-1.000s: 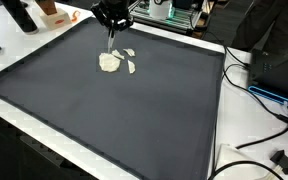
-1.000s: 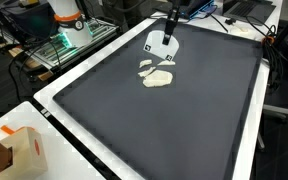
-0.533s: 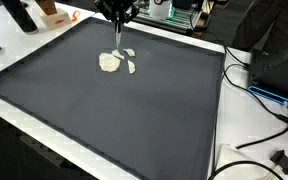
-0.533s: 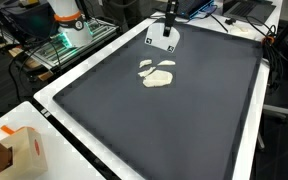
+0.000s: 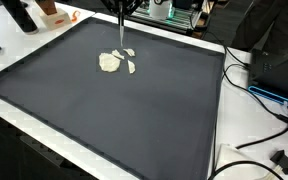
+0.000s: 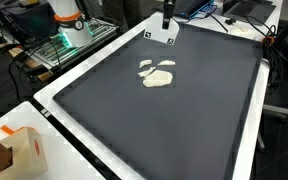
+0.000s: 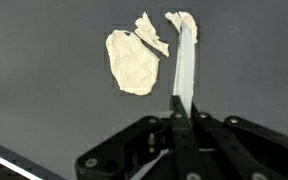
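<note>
A large cream scrap (image 5: 109, 62) (image 6: 158, 79) (image 7: 133, 62) lies on the dark mat (image 5: 134, 120) (image 6: 174, 130) near its far edge. Smaller torn scraps (image 5: 130, 66) (image 6: 147, 67) (image 7: 150, 33) lie beside it. My gripper (image 5: 120, 6) (image 6: 167, 14) (image 7: 181, 105) hangs above them, shut on a broad, flat white scraper. The scraper hangs straight down from the fingers, and its lower end is in the air, clear of the small scraps. That end does not touch the mat.
A white table border (image 5: 219, 120) frames the mat. Cables (image 5: 254, 90) and dark gear lie off one side. A cardboard box (image 6: 14, 150) sits at a near corner. A black bottle (image 5: 19, 15) and lab equipment (image 6: 69, 30) stand behind the mat.
The gripper has risen away from the mat, drawing the white scraper up with it. The cream scraps have stayed in place.
</note>
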